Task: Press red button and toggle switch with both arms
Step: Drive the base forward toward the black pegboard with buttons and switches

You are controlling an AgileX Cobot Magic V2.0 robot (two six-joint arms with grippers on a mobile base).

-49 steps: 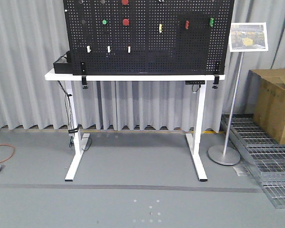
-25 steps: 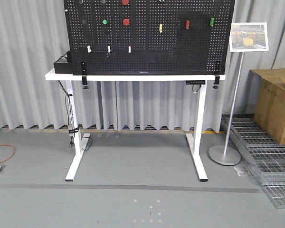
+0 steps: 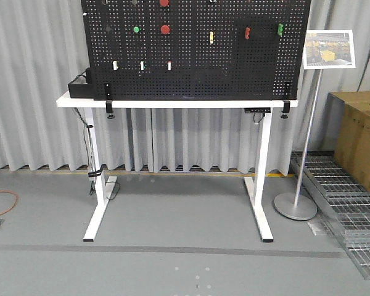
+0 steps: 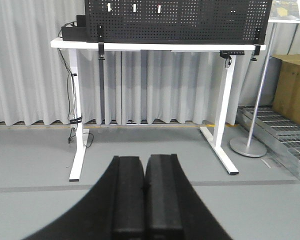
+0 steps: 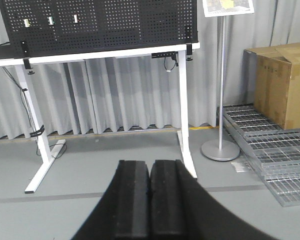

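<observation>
A white worktop (image 3: 172,103) stands on two white legs on the grey floor (image 3: 172,216). A black pegboard (image 3: 191,68) stands upright along it, held near both ends by black clamps (image 3: 110,108). A black box (image 3: 79,88) sits on the worktop's left end, against the pegboard's edge. A cable (image 3: 88,142) runs down the left leg.

From here I see a white metal-legged table (image 3: 172,103) standing before pleated grey curtains (image 3: 37,92), with a small black box (image 3: 80,87) on its left end. Right of it stands a silver pole sign stand (image 3: 308,135), near a brown cardboard box (image 3: 361,139) and grey metal floor grating (image 3: 351,209). An orange cable (image 3: 3,200) lies far left.
</observation>
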